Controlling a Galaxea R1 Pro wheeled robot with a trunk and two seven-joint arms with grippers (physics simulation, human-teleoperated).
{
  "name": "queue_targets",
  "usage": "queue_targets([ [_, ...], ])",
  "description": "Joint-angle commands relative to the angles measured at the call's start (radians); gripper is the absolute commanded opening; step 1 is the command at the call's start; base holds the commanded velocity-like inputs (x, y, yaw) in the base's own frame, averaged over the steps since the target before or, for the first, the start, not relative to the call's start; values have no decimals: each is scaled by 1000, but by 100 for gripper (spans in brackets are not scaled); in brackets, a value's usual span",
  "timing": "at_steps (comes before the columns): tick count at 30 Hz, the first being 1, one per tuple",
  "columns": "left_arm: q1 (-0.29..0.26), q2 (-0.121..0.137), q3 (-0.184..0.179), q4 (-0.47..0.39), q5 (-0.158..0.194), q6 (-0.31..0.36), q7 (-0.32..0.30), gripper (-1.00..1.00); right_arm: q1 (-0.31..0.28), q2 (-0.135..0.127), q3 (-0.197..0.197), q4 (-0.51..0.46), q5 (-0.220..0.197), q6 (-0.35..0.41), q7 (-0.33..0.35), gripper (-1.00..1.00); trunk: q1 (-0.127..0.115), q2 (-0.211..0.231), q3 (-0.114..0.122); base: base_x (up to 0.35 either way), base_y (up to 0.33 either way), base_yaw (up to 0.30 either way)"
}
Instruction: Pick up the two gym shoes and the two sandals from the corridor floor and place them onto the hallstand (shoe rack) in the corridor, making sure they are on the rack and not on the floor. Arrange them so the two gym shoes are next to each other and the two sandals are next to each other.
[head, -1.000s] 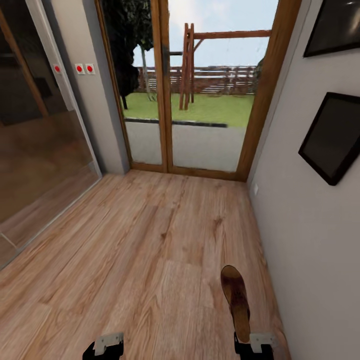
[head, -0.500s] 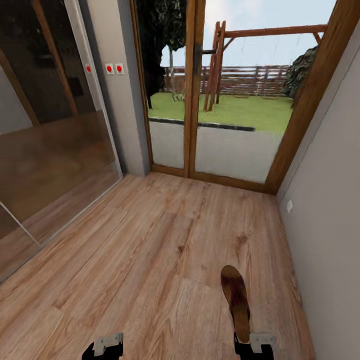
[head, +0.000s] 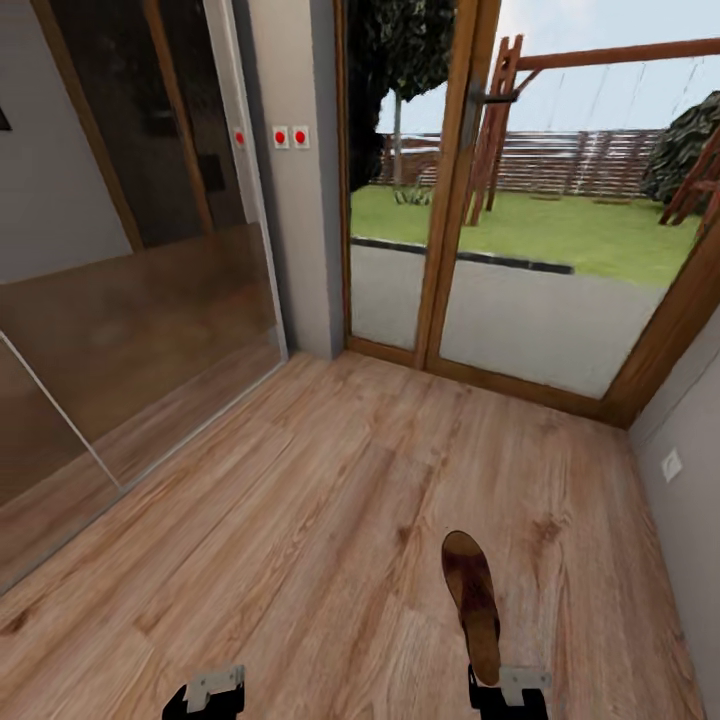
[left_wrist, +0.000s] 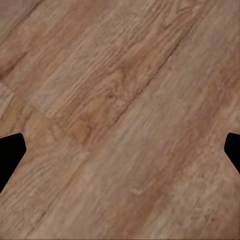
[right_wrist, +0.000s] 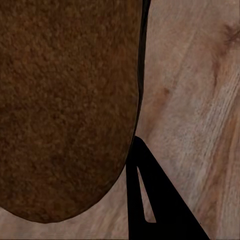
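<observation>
Brown leather sandal (head: 471, 603): one of the pair, reddish-brown footbed up, lengthways away from the robot, its near end at the right gripper (head: 508, 690) at the lower edge of the head view. In the right wrist view the sandal (right_wrist: 67, 105) lies close to the lens, with one dark finger (right_wrist: 150, 195) beside its rounded end; the right claw is grasping the sandal, which hangs above the floor.

Wood-grain plank floor (head: 320, 480): light brown, with knots, running from the robot to the glass doors. It also shows under the left gripper (left_wrist: 120, 150) in the left wrist view, floor (left_wrist: 115, 100) bare between the two dark fingertips (left_wrist: 10, 155), which sit far apart at the frame's edges; the left claw is released and holds nothing.

Left gripper (head: 205, 692): low in the head view, at the robot's left, well apart from the sandal.

Glass doors (head: 470, 200): wooden frames, ahead of the robot; grey paving, lawn, fence and a wooden swing frame beyond.

Sliding glass panel (head: 130, 250): on the robot's left, reflecting the floor.

Wall switches (head: 290, 137): two white plates with red dots, on the grey pillar between panel and doors.

Wall (head: 690, 470): pale, on the robot's right, carrying a white socket (head: 672, 465).
</observation>
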Motion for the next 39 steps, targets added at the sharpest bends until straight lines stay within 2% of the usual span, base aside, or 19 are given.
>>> queue_targets([
  [1,-1,1,5,1,-10,-3,3,100,0,0,4,0,10,0,-10,-100,0,0,-1,340,-2,277],
  [16,-1,4,5,1,-10,-3,3,100,0,0,4,0,10,-1,-11,-100,0,0,0,340,-113,277],
  [39,-1,4,5,1,-9,-3,3,100,0,0,4,0,10,-1,-11,-100,0,0,16,340,-135,273],
])
